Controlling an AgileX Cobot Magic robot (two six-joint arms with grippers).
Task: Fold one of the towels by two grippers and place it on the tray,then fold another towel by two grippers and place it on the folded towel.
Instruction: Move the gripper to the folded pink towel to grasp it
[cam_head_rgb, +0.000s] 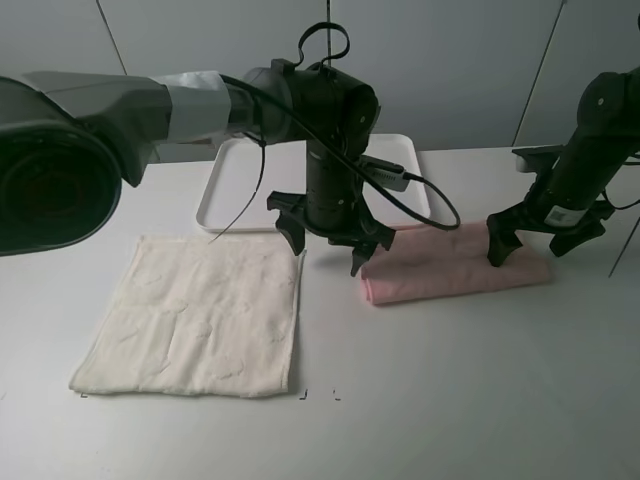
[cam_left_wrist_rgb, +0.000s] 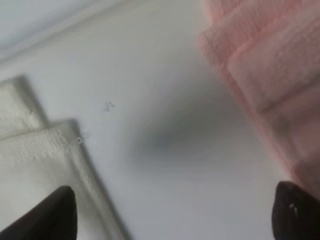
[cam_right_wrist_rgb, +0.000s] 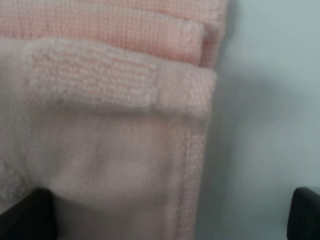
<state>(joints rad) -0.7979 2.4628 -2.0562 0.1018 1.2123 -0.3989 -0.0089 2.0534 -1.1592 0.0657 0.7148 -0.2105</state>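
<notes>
Table (cam_head_rgb: 450, 400): cream towel (cam_head_rgb: 195, 315) flat front-left, tray (cam_head_rgb: 225, 185) behind. Pink towel (cam_head_rgb: 455, 265) folded, on table before tray. Left jaws apart beside its left end, right jaws apart over right end. Best: pinch all layers, lift level.

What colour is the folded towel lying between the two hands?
The folded towel is pale pink, seen best in the right wrist view.

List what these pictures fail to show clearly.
1. Tray: exterior high view, middle hidden behind the left arm.
2. Pink towel: right wrist view, cut off by picture edges; layer count unclear.
3. Cream-white towel: left wrist view, only a blurred corner shows.
4. Dark specks on table: exterior high view, too small to identify.
</notes>
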